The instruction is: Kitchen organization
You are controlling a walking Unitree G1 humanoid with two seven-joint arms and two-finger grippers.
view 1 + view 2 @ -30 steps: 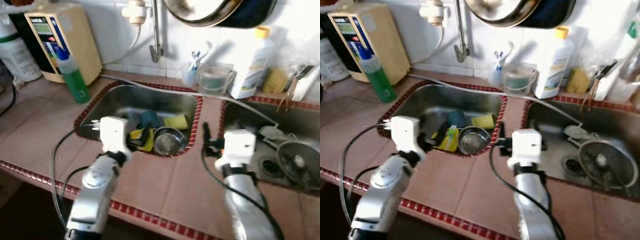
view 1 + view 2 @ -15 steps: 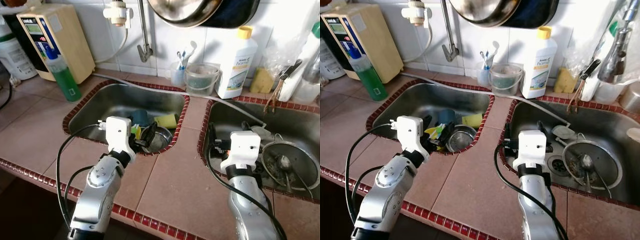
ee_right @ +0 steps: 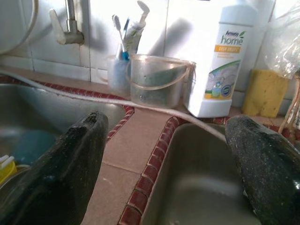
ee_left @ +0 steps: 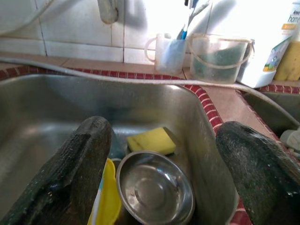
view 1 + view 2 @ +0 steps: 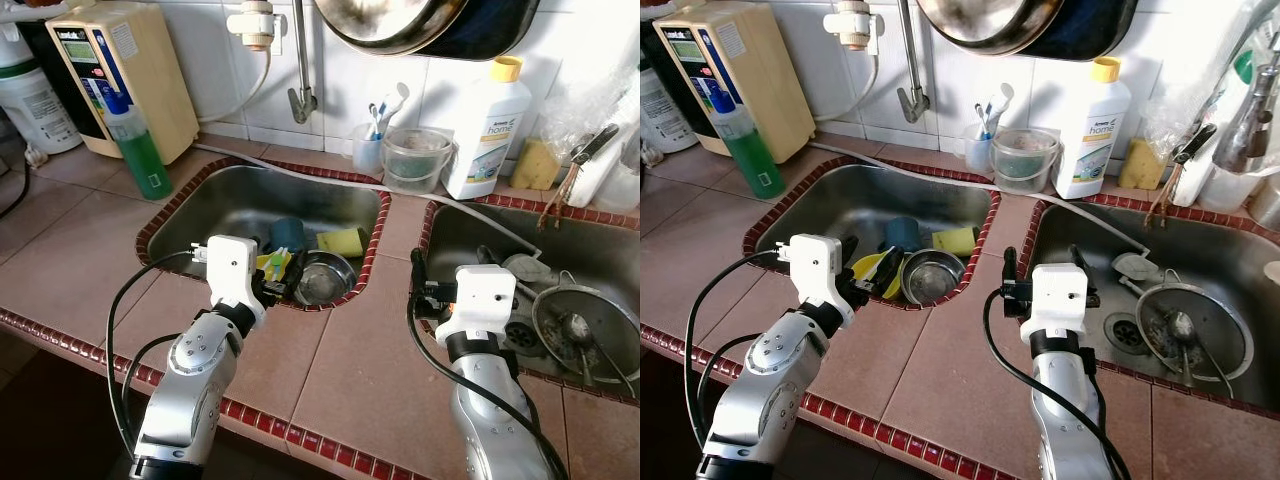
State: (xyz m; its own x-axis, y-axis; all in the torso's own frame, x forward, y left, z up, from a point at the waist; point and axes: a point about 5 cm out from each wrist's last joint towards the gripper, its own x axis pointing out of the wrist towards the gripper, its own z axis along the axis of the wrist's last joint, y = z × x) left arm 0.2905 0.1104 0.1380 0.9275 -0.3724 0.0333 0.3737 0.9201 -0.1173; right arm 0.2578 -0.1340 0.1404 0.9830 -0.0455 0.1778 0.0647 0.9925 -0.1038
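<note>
The left sink (image 5: 200, 205) holds a steel bowl (image 5: 325, 278), a yellow sponge (image 5: 342, 241), a blue cup (image 5: 285, 233) and a yellow plastic piece (image 5: 268, 266). My left gripper (image 5: 278, 266) hovers open over that sink's front rim, just left of the bowl, holding nothing. From the left wrist, the bowl (image 4: 156, 192) and sponge (image 4: 151, 139) lie between the spread fingers (image 4: 65, 173). My right gripper (image 5: 450, 262) is open and empty above the tiled divider and the near left corner of the right sink (image 5: 450, 225).
The right sink holds a round metal strainer (image 5: 585, 325) with a spoon. Along the back wall stand a toothbrush cup (image 5: 370, 150), a clear pail (image 5: 415, 160), a detergent bottle (image 5: 487, 130), a green soap bottle (image 5: 140, 150) and a beige appliance (image 5: 125, 70). A tap (image 5: 303, 95) hangs over the left sink.
The whole picture has shifted, so the camera moved. Both grippers stay open at the sinks' front rims; the left one sits a little lower toward the dishes.
</note>
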